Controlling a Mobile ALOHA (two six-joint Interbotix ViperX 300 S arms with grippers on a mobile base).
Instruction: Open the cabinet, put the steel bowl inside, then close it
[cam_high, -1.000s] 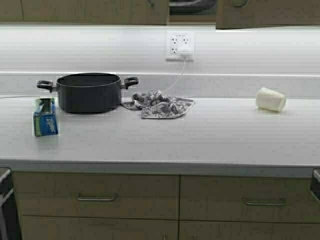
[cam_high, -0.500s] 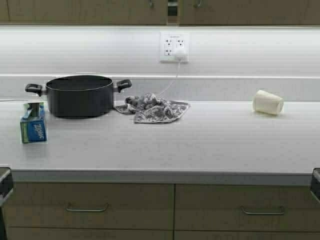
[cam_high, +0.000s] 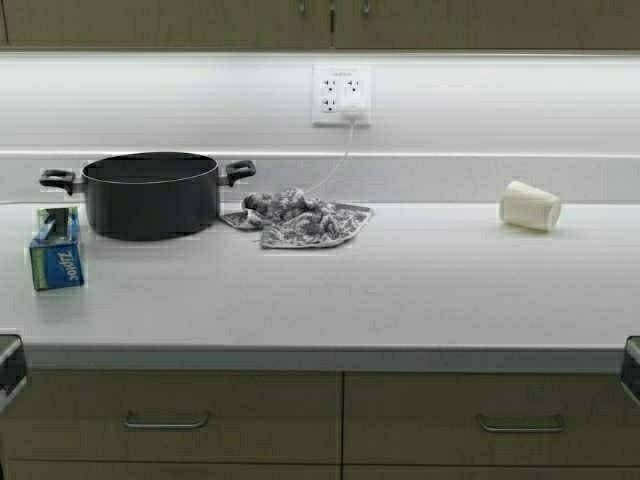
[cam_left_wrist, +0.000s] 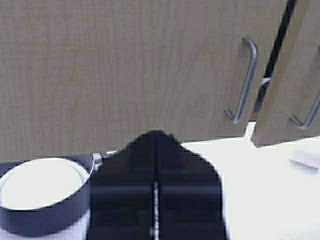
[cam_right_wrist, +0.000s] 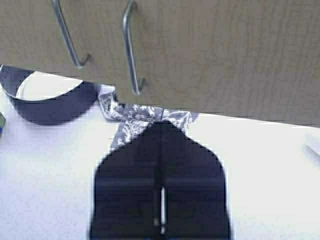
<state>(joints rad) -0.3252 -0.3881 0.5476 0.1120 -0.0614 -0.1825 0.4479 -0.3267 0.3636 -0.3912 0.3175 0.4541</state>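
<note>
The left claw (cam_left_wrist: 156, 200) is pressed shut, its two dark fingers meeting along a thin seam with nothing between them; it is raised toward the cabinet (cam_left_wrist: 125, 70), whose left door fills its wrist view, with the bar handle (cam_left_wrist: 243, 80) off to one side. The right claw (cam_right_wrist: 161, 200) is likewise closed on nothing, fingers together, facing the underside edge of the same cabinet where two bar handles (cam_right_wrist: 131, 47) hang side by side. Neither claw shows in the high view.

Compared with a second ago, the right cabinet door, then swung out with a dark gap showing something inside, now sits flush, and both doors (cam_high: 330, 20) read as closed. The whole scene has also slid leftward and down in the high view, so the robot has moved rather than the objects. The steel bowl is not visible anywhere now.

On the white bench (cam_high: 400, 290) stand a black two-handled pot (cam_high: 150, 192), a blue box of bags (cam_high: 55, 250) just in front of it, a crumpled patterned cloth (cam_high: 300, 218) beside the pot, and a cream cup (cam_high: 530, 205) lying on its side well apart to the right. A wall outlet (cam_high: 341, 95) with a white plug and cord sits on the backsplash. Below the bench are drawers with horizontal handles (cam_high: 165, 422).
</note>
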